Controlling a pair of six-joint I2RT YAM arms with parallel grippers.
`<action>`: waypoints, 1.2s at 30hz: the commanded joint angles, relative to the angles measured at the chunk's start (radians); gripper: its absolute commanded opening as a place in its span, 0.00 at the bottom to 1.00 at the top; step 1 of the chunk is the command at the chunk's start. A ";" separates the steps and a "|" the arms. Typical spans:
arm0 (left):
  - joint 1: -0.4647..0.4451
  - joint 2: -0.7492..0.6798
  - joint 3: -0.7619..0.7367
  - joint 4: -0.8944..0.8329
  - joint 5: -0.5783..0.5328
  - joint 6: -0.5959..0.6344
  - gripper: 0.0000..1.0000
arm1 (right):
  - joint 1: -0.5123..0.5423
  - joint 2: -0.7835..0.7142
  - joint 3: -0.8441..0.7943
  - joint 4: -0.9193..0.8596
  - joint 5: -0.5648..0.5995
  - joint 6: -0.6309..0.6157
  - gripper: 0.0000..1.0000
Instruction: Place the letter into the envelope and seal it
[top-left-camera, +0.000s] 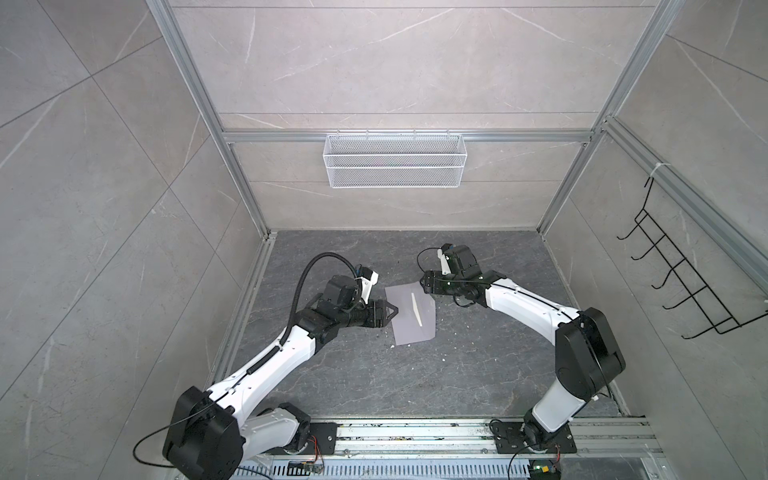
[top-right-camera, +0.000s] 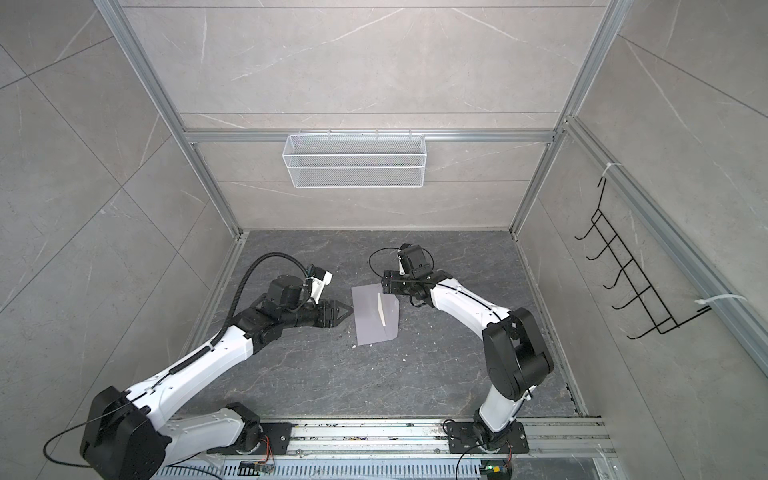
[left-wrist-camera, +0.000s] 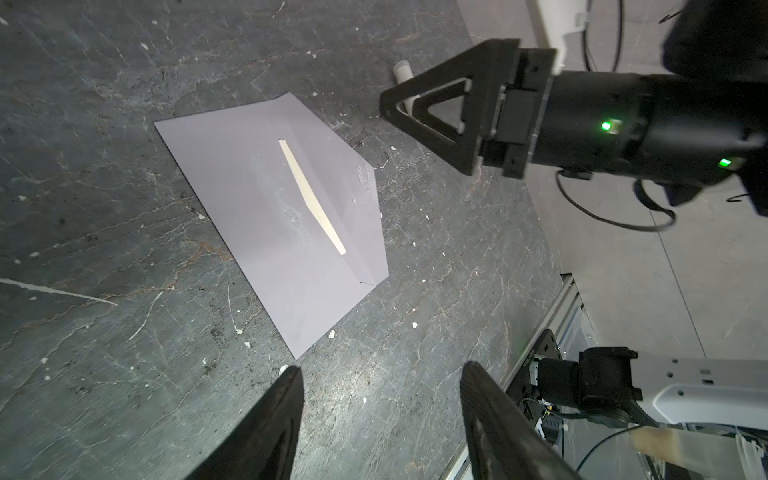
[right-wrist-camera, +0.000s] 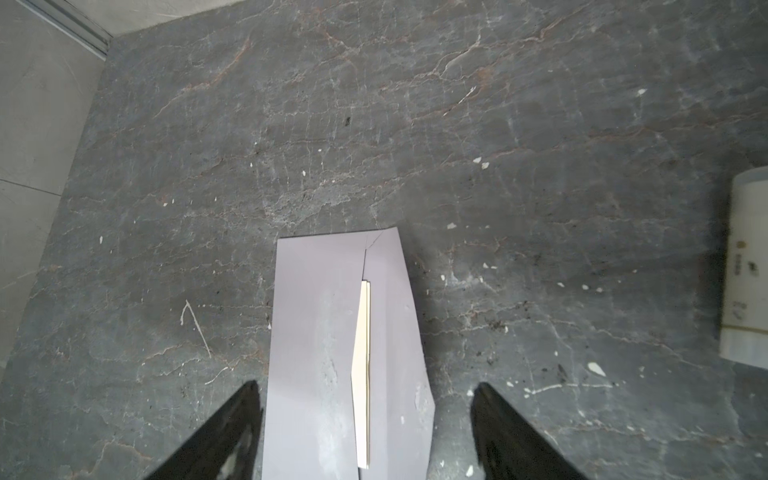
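Note:
The lavender-grey envelope (top-left-camera: 405, 320) (top-right-camera: 368, 320) lies flat on the dark stone table, its pointed flap (left-wrist-camera: 349, 195) folded out to the right. Only a thin cream sliver of the letter (top-left-camera: 417, 309) (left-wrist-camera: 311, 195) (right-wrist-camera: 362, 353) shows at the envelope's mouth; the rest is inside. My left gripper (top-left-camera: 395, 309) (left-wrist-camera: 381, 368) is open just off the envelope's left edge, with bare table between its fingers. My right gripper (top-left-camera: 427, 289) (right-wrist-camera: 366, 385) is open over the envelope's far end (right-wrist-camera: 311, 332), one finger on each side, holding nothing.
A white cylindrical tube (right-wrist-camera: 748, 270) (left-wrist-camera: 402, 72) lies on the table beyond the right gripper. A white mesh basket (top-left-camera: 395, 160) hangs on the back wall and a black wire hook rack (top-left-camera: 681, 274) on the right wall. White crumbs dot the table (top-left-camera: 457, 365).

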 joint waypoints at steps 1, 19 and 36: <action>-0.001 -0.053 0.032 -0.092 0.014 0.083 0.67 | -0.011 0.064 0.063 -0.057 -0.039 -0.040 0.81; 0.000 -0.185 -0.035 -0.133 -0.028 0.142 0.96 | -0.042 0.320 0.233 -0.147 -0.122 -0.080 0.73; 0.001 -0.479 -0.173 -0.063 -0.352 0.134 1.00 | -0.041 0.353 0.144 -0.041 -0.228 -0.003 0.13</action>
